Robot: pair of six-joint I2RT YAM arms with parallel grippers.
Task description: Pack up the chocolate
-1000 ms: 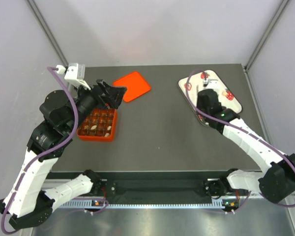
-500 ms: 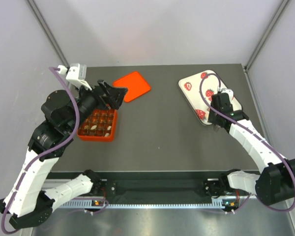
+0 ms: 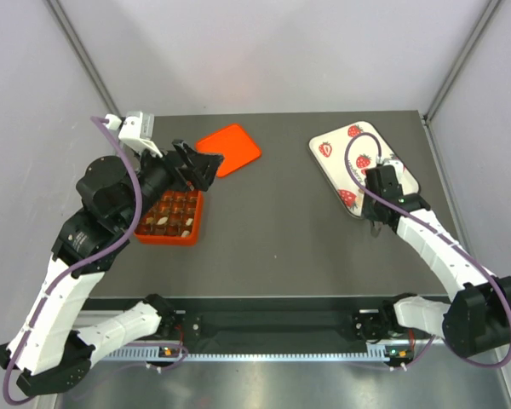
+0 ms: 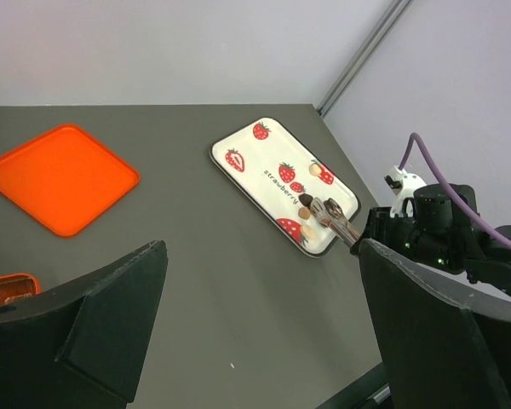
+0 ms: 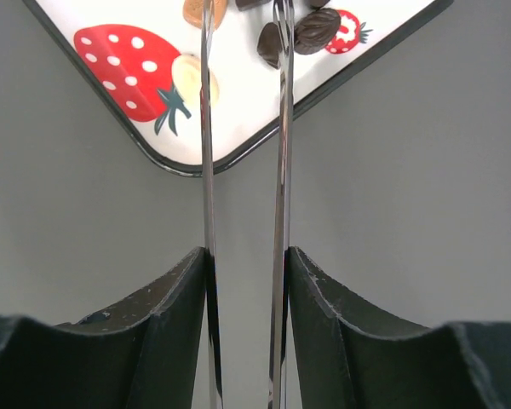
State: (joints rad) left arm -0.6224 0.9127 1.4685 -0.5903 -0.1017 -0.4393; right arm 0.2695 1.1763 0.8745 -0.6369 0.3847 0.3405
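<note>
Several bits of chocolate: loose on a corner of the tray, at the far end of the tweezers that my right claw carries. Dark ones lie just beside the right blade, one pale piece just outside the left blade.
tray: strawberry print, straight ahead of the right claw, its rounded corner under the blades.
tweezers: long metal pair, blades apart and near parallel. The tips run off the top of my wrist view, so I cannot tell if a piece sits between them.
right claw: narrowed, clamped on the tweezers' two arms, nothing else in it.
step, my read: picking one piece off the tray.
how I'd do it: straddle a single dark piece with both tips, keep them low on the tray, and squeeze softly so it neither pops out nor cracks. Lift straight up before swinging, and don't nudge its neighbours.
box: orange-red with compartments, right under my left claw, well apart from the right claw. Some cells look filled.
left claw: jaws wide, holding nothing. I'd shift it aside so the drop path is free.
lid: flat orange, just beyond the left claw.
</note>
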